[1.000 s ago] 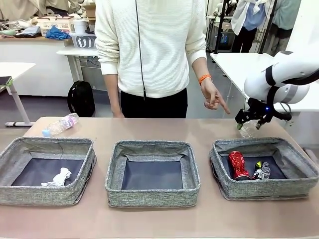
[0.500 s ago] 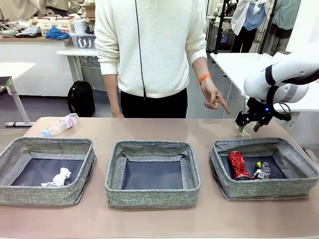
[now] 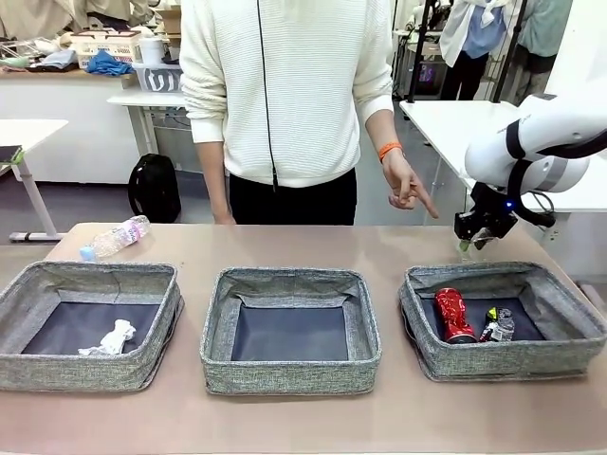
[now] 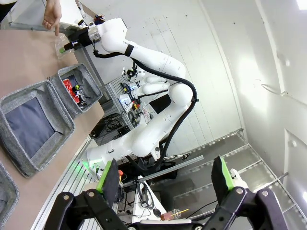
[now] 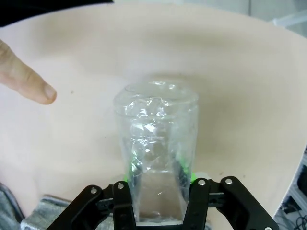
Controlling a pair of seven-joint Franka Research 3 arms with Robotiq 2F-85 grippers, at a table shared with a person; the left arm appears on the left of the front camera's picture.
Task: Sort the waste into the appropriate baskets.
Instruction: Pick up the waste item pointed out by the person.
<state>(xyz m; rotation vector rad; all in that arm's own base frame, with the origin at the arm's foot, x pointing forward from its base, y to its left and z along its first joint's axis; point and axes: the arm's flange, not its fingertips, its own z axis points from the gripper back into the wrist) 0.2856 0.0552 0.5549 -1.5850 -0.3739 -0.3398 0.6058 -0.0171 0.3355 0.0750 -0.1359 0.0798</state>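
Right gripper (image 5: 156,179) was pinching the crumpled clear bottle (image 5: 156,129), low centre of the wrist frame, just behind the right-hand basket (image 3: 503,362). Risk: thin, slick plastic could buckle and squirt out on the lift. Person's finger (image 5: 29,84) was near, so possible contact. Left gripper (image 4: 165,179) was spread, empty. Tan tabletop (image 3: 285,417); cluttered lab behind.

no text, label, brand or number is legible anywhere in these views.
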